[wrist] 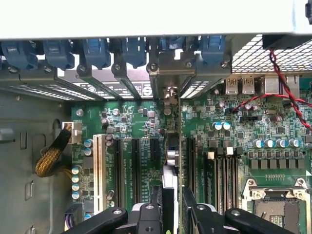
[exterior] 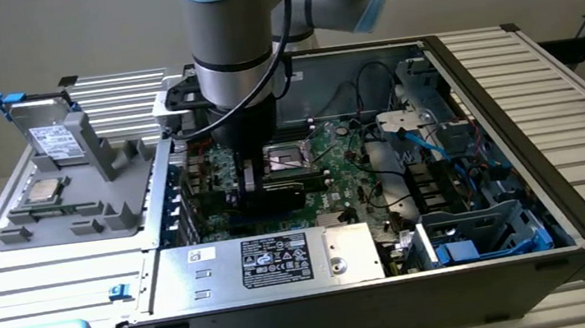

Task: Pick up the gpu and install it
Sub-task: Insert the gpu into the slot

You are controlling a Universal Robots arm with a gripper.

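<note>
Nearest in the exterior view is the silver power box (exterior: pixel 281 260) with its label, inside the near wall of the open computer case (exterior: pixel 503 74). Just beside it, on the exterior view's right, is a blue drive cage (exterior: pixel 483 237).

A little farther in, the arm reaches straight down into the case. The gripper (exterior: pixel 254 186) is low over the green main board (exterior: pixel 354 169). Its two fingers (wrist: pixel 148 214) are clamped on the gpu (exterior: pixel 224 172), one on each flat side. The card stands on its thin edge.

In the wrist view the gpu (wrist: pixel 171 180) shows edge-on, as a thin strip going away from the gripper (wrist: pixel 171 207). Its long side points at the wall of the case with the row of blue clips (wrist: pixel 134 51). Its silver bracket (wrist: pixel 168 92) is at that far end, right at that wall. In the exterior view that wall is on the left. I think the card lines up with a slot on the board, but I cannot tell if its bottom edge is in the slot or just above it.

Room is tight. The long black slots (wrist: pixel 135 170) lie close on one side of the card. The memory slots (wrist: pixel 217 175) and the open chip socket (wrist: pixel 275 204) lie on the other side. The red and black wires (wrist: pixel 273 95) and the yellow cable (wrist: pixel 48 161) are well apart from it.

Farthest off, outside the case on the exterior view's left, a grey stand (exterior: pixel 105 165) holds a small silver chip (exterior: pixel 45 190).
</note>
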